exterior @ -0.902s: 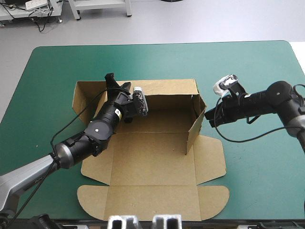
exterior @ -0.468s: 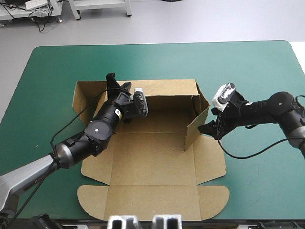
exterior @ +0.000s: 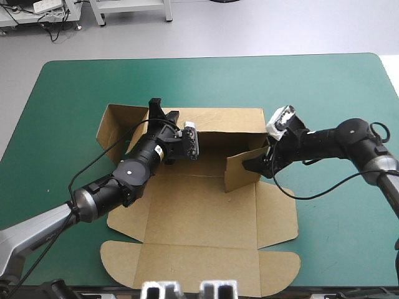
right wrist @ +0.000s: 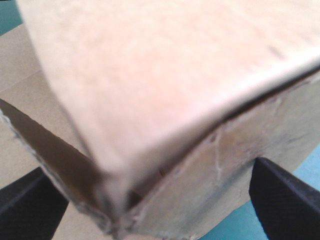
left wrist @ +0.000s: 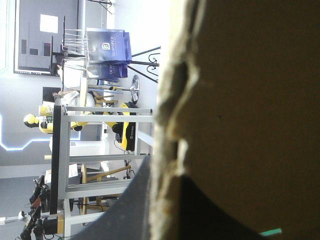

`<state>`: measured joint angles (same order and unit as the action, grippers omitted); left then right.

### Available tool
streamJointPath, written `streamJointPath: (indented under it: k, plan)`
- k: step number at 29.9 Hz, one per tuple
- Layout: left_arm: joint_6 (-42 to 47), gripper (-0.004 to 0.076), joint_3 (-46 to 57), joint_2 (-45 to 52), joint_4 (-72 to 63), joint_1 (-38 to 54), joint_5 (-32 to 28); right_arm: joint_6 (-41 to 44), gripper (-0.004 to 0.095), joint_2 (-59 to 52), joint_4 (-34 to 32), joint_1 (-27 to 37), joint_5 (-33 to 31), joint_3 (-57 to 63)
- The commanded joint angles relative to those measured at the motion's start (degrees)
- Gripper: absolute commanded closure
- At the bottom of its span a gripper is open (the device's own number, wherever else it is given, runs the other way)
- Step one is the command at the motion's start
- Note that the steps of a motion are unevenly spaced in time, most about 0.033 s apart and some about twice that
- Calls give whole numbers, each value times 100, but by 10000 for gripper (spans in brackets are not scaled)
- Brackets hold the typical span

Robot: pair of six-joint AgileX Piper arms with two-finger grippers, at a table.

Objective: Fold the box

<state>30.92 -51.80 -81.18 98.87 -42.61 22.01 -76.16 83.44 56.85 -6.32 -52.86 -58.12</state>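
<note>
The box (exterior: 199, 205) is seen half-raised in the middle of the teal-green surface (exterior: 324, 87). Its right side wall (exterior: 240, 169), angled inward, could be creased off its fold, or could spring flat, if pushed without being gripped. The back wall (exterior: 224, 118) could be dragged askew. The right fingers (right wrist: 285, 200) are spread wide, with the wall's corner between them. The left fingers (exterior: 154, 104) are judged nearly closed on the back wall's edge.

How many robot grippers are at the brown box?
2. The left gripper is at the raised back wall of the box. The right gripper, open, straddles a corner of the raised right wall.
</note>
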Motion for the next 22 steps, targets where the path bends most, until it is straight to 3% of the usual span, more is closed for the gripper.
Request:
streamJointPath:
  k: [1,6,10,16,22]
  plan:
    - [14,710,-186,168,-184,-69,-45,105,40,-136,334,-465,657,-112]
    - [-314,710,-230,168,-824,-69,262,623,49,-146,344,-846,1613,-112]
    - [-586,710,-409,85,-1515,-69,807,686,107,-146,346,-871,1878,-112]
    - [-772,710,-628,47,-1917,-69,860,727,128,-146,334,-871,2548,-200]
    - [-1024,710,-1211,-57,-2819,-69,1378,759,215,-146,321,-861,2871,-359]
